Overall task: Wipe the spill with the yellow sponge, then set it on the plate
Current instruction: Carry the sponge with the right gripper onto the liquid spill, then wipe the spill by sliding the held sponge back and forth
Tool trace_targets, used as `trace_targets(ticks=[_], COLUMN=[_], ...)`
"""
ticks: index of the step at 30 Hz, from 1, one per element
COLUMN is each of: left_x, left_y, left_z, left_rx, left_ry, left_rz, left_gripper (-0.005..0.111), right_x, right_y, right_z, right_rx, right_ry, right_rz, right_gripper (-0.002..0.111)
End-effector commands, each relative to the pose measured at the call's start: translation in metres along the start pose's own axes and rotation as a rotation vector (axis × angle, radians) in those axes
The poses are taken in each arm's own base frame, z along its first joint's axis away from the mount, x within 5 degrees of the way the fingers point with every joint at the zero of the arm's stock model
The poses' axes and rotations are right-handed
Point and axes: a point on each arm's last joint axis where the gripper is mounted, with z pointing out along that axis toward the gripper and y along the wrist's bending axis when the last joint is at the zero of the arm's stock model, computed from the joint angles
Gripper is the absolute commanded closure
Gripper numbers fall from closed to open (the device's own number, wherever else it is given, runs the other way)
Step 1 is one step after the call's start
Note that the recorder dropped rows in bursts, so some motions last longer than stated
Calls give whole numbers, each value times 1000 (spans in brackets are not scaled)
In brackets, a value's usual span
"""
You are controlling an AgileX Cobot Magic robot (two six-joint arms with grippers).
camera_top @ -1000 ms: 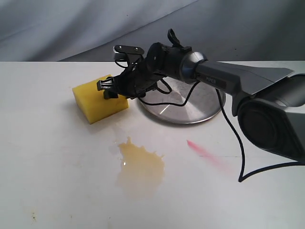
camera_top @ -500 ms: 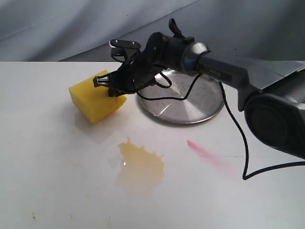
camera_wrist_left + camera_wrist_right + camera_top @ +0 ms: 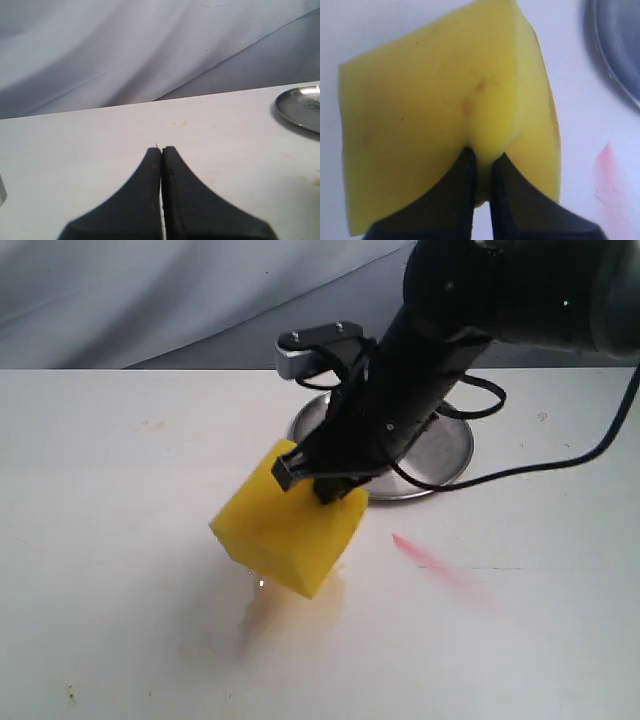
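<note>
Right gripper (image 3: 322, 483), its jaws pinched almost shut into the foam, holds the bright yellow rectangular foam sponge (image 3: 288, 528) tilted. Its low corner hangs over the pale tan liquid spill (image 3: 268, 620), which it largely hides; contact with the white tabletop (image 3: 100, 540) cannot be confirmed. For a clean wipe, level the sponge so that a broad face presses flat, then sweep the whole puddle, avoiding the pink streak (image 3: 432, 562). The round silver metal plate (image 3: 446, 458) lies just behind. Left gripper (image 3: 161, 150), closed on nothing, waits apart.
</note>
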Motion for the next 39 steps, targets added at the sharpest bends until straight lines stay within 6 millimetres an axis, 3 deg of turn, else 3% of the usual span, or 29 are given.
trace_targets(ticks=[1, 6, 15, 21, 25, 31, 35, 39], left_x=[1, 1, 1, 1, 1, 1, 1, 1], left_y=[0, 0, 0, 0, 0, 0, 0, 0], left_z=[0, 0, 0, 0, 0, 0, 0, 0], left_rx=[5, 5, 5, 5, 5, 5, 5, 5], left_ry=[-6, -6, -6, -6, -6, -6, -6, -6], left_rz=[-5, -5, -5, -5, -5, -5, -5, -5], left_gripper=[107, 107, 107, 107, 107, 107, 107, 107], right_x=[23, 31, 44, 51, 52, 44, 27, 6], right_y=[-7, -11, -23, -27, -17, 16, 34, 50], right_z=[17, 35, 91, 111, 119, 137, 154, 161], right_rx=[31, 43, 51, 47, 45, 112, 222, 222], right_ry=[78, 91, 238, 298, 290, 334, 380, 369], right_rz=[7, -4, -9, -12, -41, -148, -223, -250], right_gripper=[108, 108, 108, 108, 108, 108, 108, 108])
